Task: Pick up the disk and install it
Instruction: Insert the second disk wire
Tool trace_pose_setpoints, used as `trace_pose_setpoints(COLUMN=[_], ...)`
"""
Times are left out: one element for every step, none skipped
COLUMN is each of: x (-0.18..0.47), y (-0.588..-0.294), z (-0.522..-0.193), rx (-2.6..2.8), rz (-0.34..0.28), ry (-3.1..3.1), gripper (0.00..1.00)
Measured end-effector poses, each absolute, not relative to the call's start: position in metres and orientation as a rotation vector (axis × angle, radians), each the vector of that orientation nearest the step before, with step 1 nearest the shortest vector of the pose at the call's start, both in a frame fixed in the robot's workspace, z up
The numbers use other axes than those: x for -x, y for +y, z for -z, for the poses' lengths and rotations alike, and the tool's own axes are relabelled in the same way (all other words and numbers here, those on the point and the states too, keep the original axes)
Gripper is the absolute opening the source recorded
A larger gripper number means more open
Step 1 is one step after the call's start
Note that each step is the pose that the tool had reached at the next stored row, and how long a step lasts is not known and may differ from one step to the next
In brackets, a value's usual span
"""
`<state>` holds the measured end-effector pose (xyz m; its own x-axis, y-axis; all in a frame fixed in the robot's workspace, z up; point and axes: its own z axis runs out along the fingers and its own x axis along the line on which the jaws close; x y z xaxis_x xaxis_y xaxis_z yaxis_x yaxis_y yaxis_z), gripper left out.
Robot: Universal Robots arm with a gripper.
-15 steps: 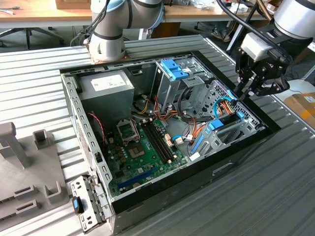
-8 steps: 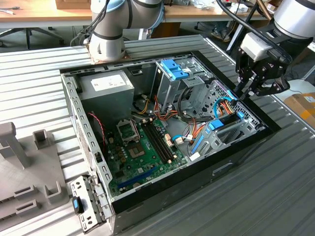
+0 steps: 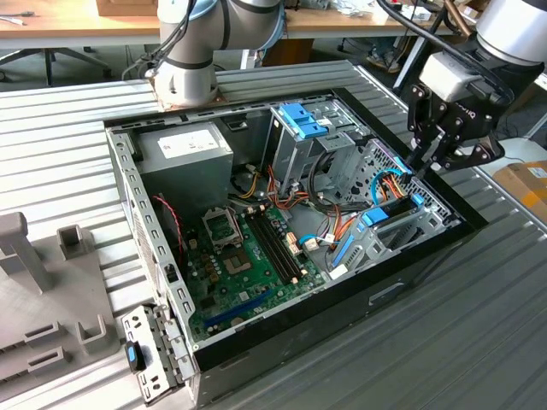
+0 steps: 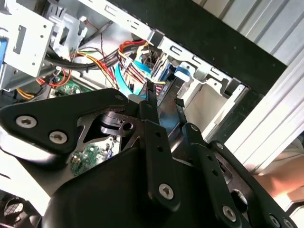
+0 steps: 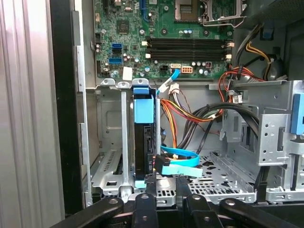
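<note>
In the first wrist view we see the disk [image 5: 144,137] standing on edge in the silver drive bay [image 5: 107,166], just ahead of the gripper [image 5: 165,183], its fingers close together beside its near end. They do not clamp it; the exterior view shows them clear of it.

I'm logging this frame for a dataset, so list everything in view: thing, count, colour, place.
disk: one, black with blue rails, standing on edge in the silver drive bay by the case's front wall.
computer case: one, black, open, on the slatted metal table.
motherboard: one, green, on the case floor.
power supply: one, grey, rear corner.
tall cage: one, silver with a blue clip, mid-case.
cables: several, orange, red, black and blue, beside the bay.
grey fixture: one, at the exterior view's left.
end effector: one, black, at the disk's end.
</note>
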<state>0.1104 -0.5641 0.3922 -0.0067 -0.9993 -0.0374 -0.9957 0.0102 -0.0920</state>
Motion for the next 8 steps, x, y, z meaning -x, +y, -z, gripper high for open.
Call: trace_pose_setpoints(x=[-0.1104,-0.1104,-0.1104,-0.1103,-0.1082,-0.1030,-0.1018,-0.1018], y=[-0.5641,-0.5641,-0.5641,-0.5641,-0.5640,-0.5640,-0.5641,-0.5640], z=[-0.3925,-0.3926,-0.3927,-0.3928,-0.3928,-0.3927,-0.3925,-0.3920], rx=[2.153,2.162,2.165,2.167,2.167,2.167,2.167,2.167], rz=[0.058,0.055,0.053,0.050,0.050,0.049,0.049,0.050], ry=[2.171,2.180,2.184,2.186,2.187,2.187,2.187,2.187], gripper=[0.31,0.31,0.31,0.31,0.31,0.31,0.31,0.31])
